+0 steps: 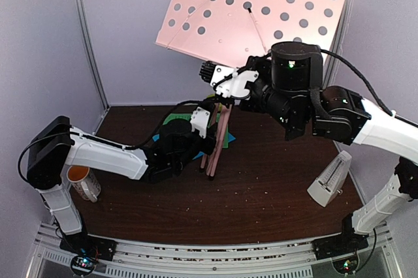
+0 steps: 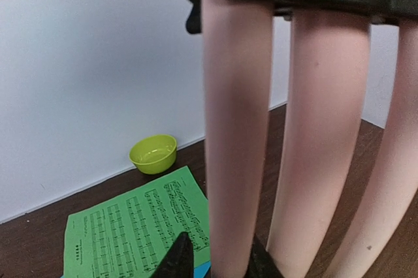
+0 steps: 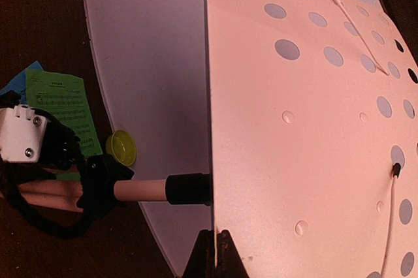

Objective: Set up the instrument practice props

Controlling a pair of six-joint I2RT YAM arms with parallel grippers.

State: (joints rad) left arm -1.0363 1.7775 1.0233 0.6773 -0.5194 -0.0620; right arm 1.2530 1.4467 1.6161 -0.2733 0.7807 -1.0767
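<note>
Pink stand leg [image 2: 235,128] sits unclamped between my left fingers [image 2: 221,263]; right fingers [image 3: 214,255] clench its plate [image 3: 294,95] edge. Legs bunched: slipping could topple it.

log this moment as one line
left fingers astride stand leg | right fingers shut on stand desk | green sheet, metronome on table

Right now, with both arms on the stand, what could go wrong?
1. The legs are bunched together, not spread. The music stand looks top-heavy and would likely topple if the right gripper, pinching its desk edge, let go.
2. The left gripper straddles one leg close to the green sheet. Pulling that leg outward could drag or crease the sheet.
</note>
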